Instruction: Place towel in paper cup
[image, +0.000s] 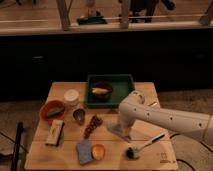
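Note:
A white paper cup (71, 96) stands upright at the back left of the wooden table (150, 92). A small grey towel (116, 131) lies flat near the table's middle. My gripper (122, 131) points down right on the towel, at the end of the white arm (165, 119) that reaches in from the right. The arm's wrist hides most of the gripper. The cup is well to the left of the gripper and further back.
A green tray (125, 80) at the back holds a dark bowl with a yellow item. A red bowl (52, 110), a metal cup (79, 116), a brown item (92, 125), a block (55, 132), a blue-grey sponge (84, 151), an orange (97, 151) and a brush (142, 146) lie around.

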